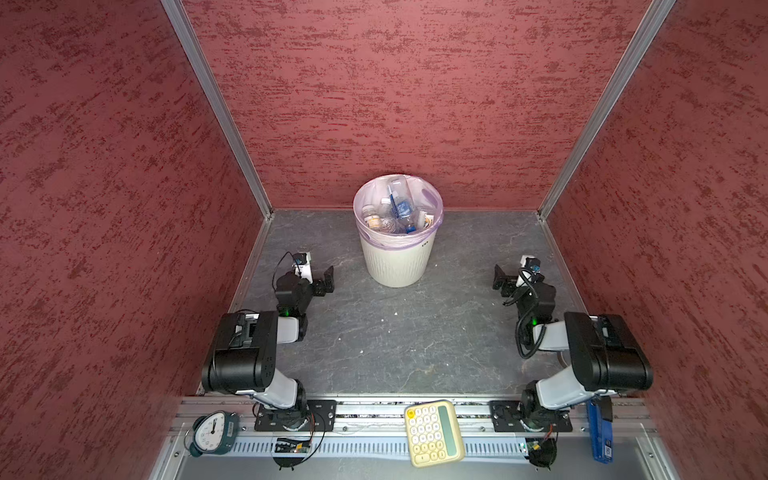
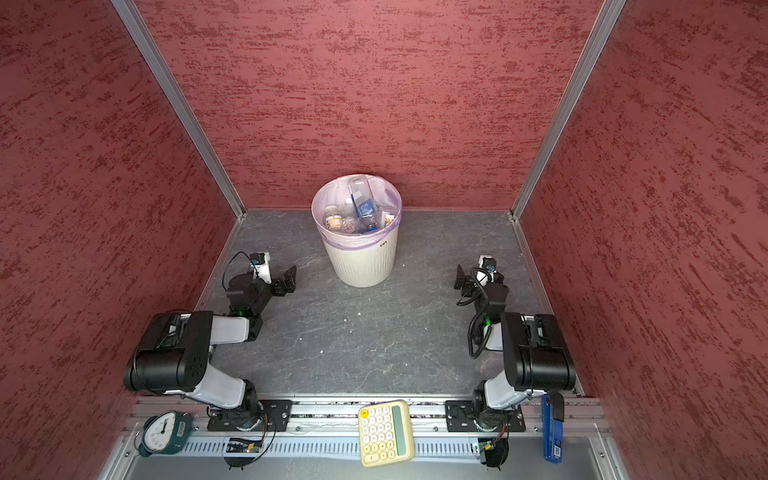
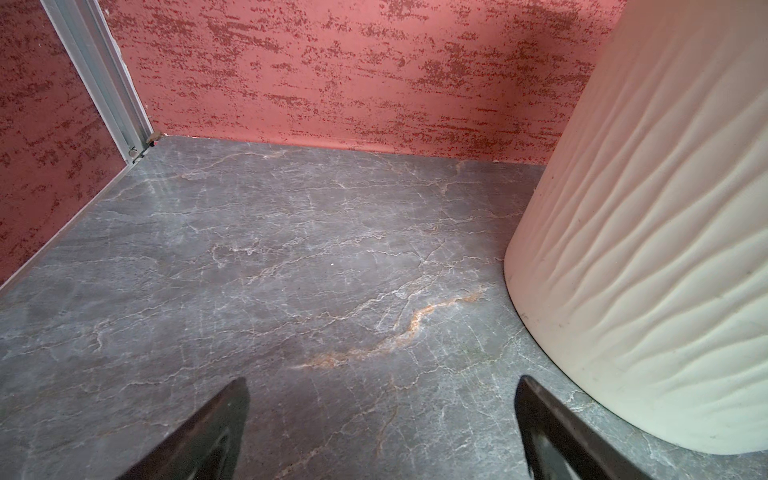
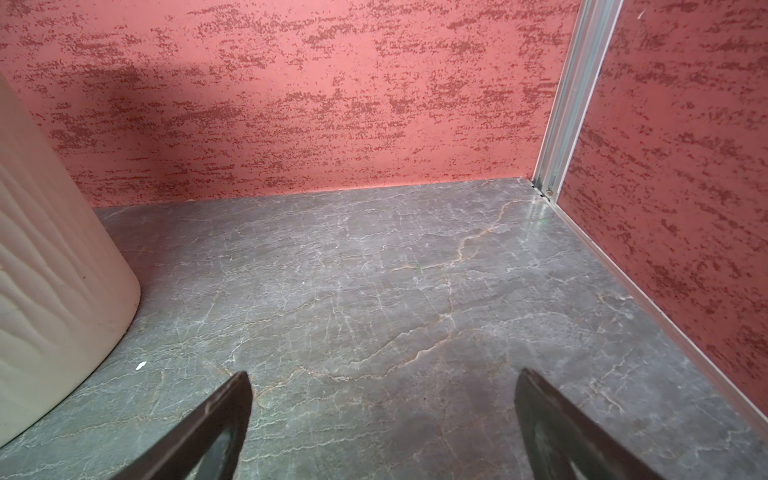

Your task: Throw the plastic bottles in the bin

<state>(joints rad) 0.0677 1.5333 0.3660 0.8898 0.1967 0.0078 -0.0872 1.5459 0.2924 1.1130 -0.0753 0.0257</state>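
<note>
**Item:** plastic bottles [image 1: 398, 208], small, clear, with mixed labels and caps.

**Location:** All visible bottles are heaped inside the bin [image 1: 395, 266], which stands upright near the back wall of the counter [image 1: 407, 340], between the two arms. One blue-labelled bottle is propped on end against the far side of the liner, and the others lie jumbled beneath it. No bottle is seen on the counter in any view, so the task is judged done or nearly done.

**Left hand** [image 1: 327, 281]: jaws spread wide, nothing held. It is set low beside the bin, near its ribbed wall but not touching.

**Right hand** [image 1: 500, 280]: jaws spread wide, nothing held. It is set low on the opposite side of the bin, apart from it.

**Handling (judged):** The bottles appear empty, and are therefore light and easily knocked or rolled. Their walls are thin and would dent under a hard squeeze, and the plastic is smooth and likely slippery. Hold is best taken across the labelled middle of the body, with moderate closure.

**Also present:** a calculator [image 1: 434, 432] and a clock [image 1: 212, 432] lie on the front rail and are not part of the task.
</note>
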